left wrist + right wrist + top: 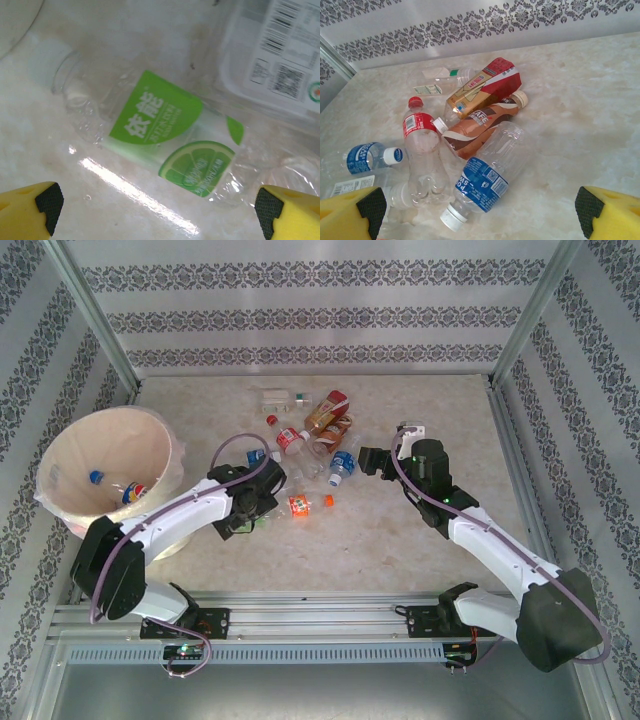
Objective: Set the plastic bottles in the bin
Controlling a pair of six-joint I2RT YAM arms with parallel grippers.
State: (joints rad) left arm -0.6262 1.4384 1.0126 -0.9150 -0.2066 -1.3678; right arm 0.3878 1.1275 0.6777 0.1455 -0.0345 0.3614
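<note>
left gripper (157, 212) spread wide, yellow fingers (27, 212) at bottom corners; lime-label bottle (165, 135) clear, lying on marbled table (35, 150), white cap (47, 65) upper left; barcode-label bottle (280, 55) just beside, upper right

Premises assessed as a robotics test cell of laboratory type. Evidence: a marble-patterned tabletop (420, 410) is boxed in on three sides by flat wall panels (300, 315) papered in repeating ornamental bands, and the panels are framed by bare aluminium posts (95, 315). A left arm (170, 520) and a right arm (495, 545) are bolted to slotted aluminium rails (320, 615) along the near edge, with an exposed purple cable (222, 447) looping off the left one.
</note>
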